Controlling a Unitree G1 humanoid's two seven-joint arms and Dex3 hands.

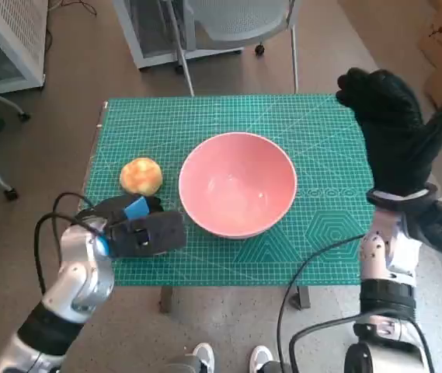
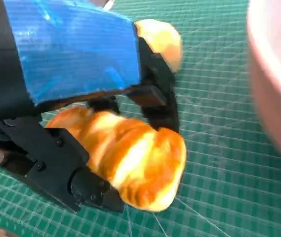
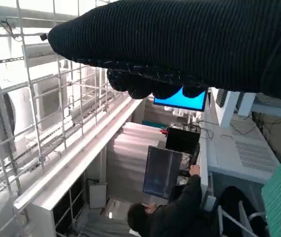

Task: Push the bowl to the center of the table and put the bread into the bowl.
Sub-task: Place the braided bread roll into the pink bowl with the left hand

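Observation:
A pink bowl (image 1: 238, 183) stands near the middle of the green mat (image 1: 321, 140); its rim (image 2: 278, 74) shows in the left wrist view. My left hand (image 1: 139, 229) lies low at the front left of the mat, just left of the bowl. In the left wrist view its black fingers (image 2: 56, 168) grip a golden bread (image 2: 135, 160) that the head view hides. A second round bread (image 1: 140, 176) (image 2: 162, 42) lies on the mat just beyond that hand. My gloved right hand (image 1: 395, 128) is raised high over the table's right edge, fingers spread, holding nothing.
A chair (image 1: 236, 23) and a white rack (image 1: 3, 39) stand behind the table. A person's shoes (image 1: 232, 359) show at the front edge. A cable (image 1: 50, 225) loops beside my left wrist. The right wrist view shows a person (image 3: 175, 207) at a monitor.

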